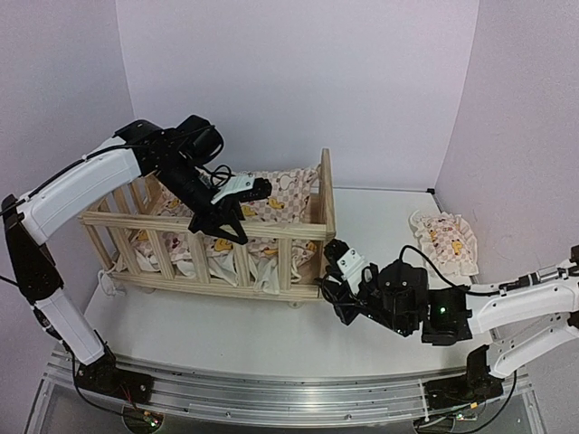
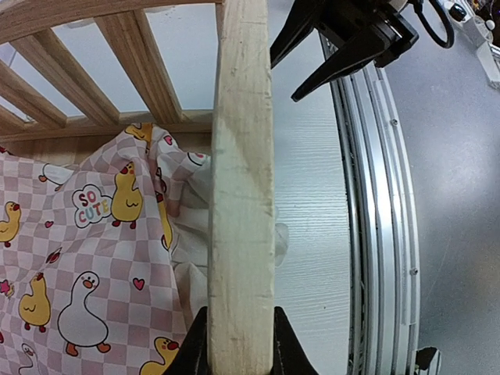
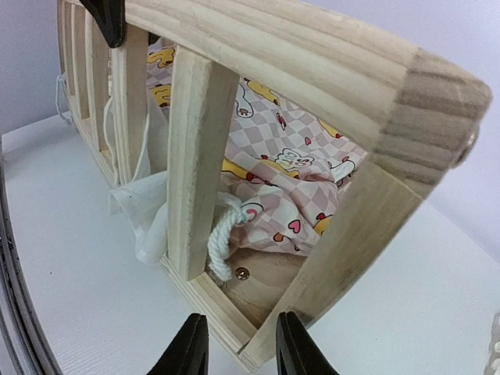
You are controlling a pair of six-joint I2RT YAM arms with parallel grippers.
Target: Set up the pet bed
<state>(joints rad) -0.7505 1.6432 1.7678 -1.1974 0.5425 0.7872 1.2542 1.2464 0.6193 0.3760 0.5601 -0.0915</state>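
Note:
The pet bed (image 1: 271, 231) is a light-wood crib with slatted sides, standing left of the table's middle. My left gripper (image 1: 222, 226) reaches over it from the left and is shut on its front top rail (image 2: 241, 195), one black finger (image 2: 195, 348) pressed to each side of the rail. My right gripper (image 1: 333, 276) lies low at the bed's near right bottom corner (image 3: 251, 355). It is open, and that corner sits between its fingers (image 3: 191, 344). A strip of bare table shows between the left finger and the wood.
A pink-checkered duck cushion (image 1: 271, 203) lies crumpled inside the bed, with white fabric and a cord (image 3: 223, 234) poking through the slats. A small matching pillow (image 1: 445, 240) lies at the right, near the wall. Metal rails (image 2: 375, 234) run along the near table edge.

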